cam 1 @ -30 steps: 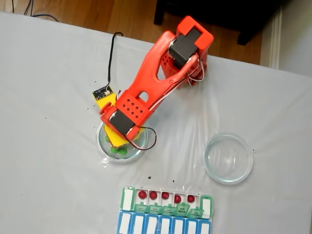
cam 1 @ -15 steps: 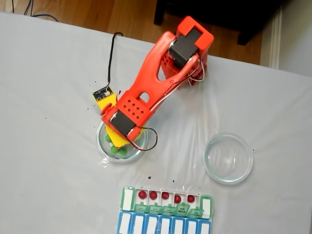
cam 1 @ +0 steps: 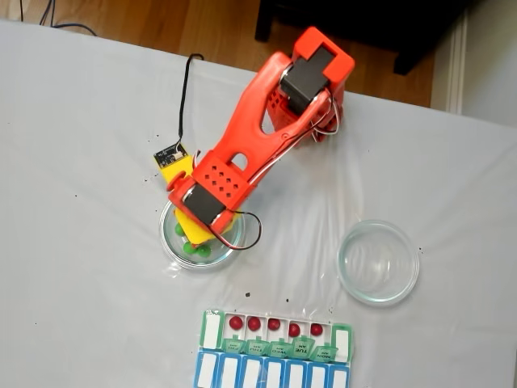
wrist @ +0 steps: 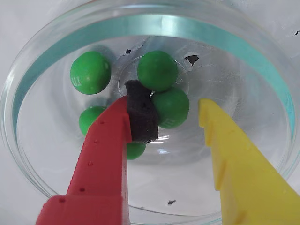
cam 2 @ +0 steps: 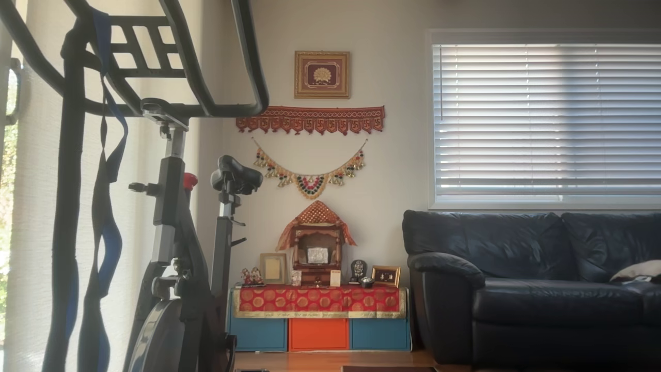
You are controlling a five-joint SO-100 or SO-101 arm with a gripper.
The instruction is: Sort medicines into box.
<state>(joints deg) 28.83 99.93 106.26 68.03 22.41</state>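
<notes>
The desk [cam 1: 73, 267], draped in a pale grey cloth, fills most of the fixed view, with wooden floor past its far edge. The orange arm [cam 1: 258, 137] reaches from near the far edge toward the middle of the desk and bends down over a round clear glass dish [cam 1: 171, 246] left of centre. A second glass dish [cam 1: 378, 263] sits well apart, toward the right edge. Against the near edge lies the box [cam 1: 276, 333], its green lids flipped open, with five dark red medicines [cam 1: 275, 325] in neighbouring compartments in the middle of the row; a blue-and-white organiser [cam 1: 271, 373] lies just beside it, at the very edge. In the other view there are an exercise bike [cam 2: 170, 232], a dark sofa [cam 2: 537, 284] and a small shrine [cam 2: 316, 248] against a wall. In the wrist view the gripper [wrist: 166, 110] hangs inside the first dish [wrist: 262, 61] with its jaws apart: the red finger [wrist: 105, 159], tipped with a dark foam pad [wrist: 143, 115], and the yellow finger [wrist: 234, 159] stand on either side of one green medicine [wrist: 171, 108], the pad touching or nearly touching it, the yellow tip clear of it. Four more green medicines [wrist: 91, 72] lie around, one partly hidden under the red finger
</notes>
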